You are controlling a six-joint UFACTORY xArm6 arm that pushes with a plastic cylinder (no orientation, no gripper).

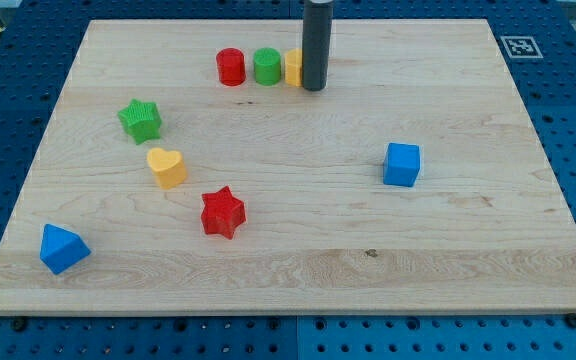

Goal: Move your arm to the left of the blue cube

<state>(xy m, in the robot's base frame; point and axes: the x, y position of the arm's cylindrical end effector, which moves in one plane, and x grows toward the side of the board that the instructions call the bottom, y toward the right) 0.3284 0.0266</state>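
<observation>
The blue cube sits on the wooden board at the view's right of centre. My tip is near the view's top centre, up and to the left of the blue cube and well apart from it. The rod stands just to the right of a yellow block, touching or nearly touching it and partly hiding it.
A red cylinder and a green cylinder stand in a row left of the yellow block. A green star, a yellow heart, a red star and a blue wedge-like block lie at the left. The board has edges all round.
</observation>
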